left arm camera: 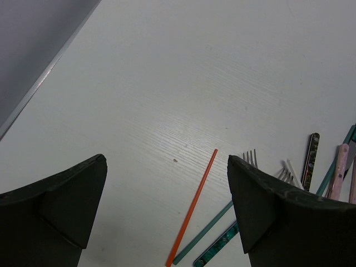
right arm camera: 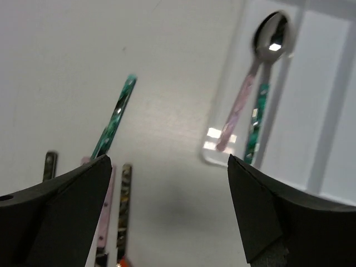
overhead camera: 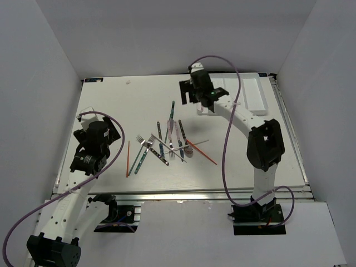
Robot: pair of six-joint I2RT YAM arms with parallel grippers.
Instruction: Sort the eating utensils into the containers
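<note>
The eating utensils lie in a loose pile mid-table: forks, knives, teal, dark and pink handles, and orange chopsticks. The white tray of containers sits at the back right. In the right wrist view, a pink-handled spoon and a teal-handled spoon lie together in the tray's left slot. My right gripper hovers open and empty beside the tray's near corner, above the table. My left gripper is open and empty to the left of an orange chopstick and the pile.
A teal-handled utensil lies apart at the pile's far end, near the right gripper. Fork tines and a teal chopstick lie by the left gripper. Grey walls enclose the table's left, back and right sides.
</note>
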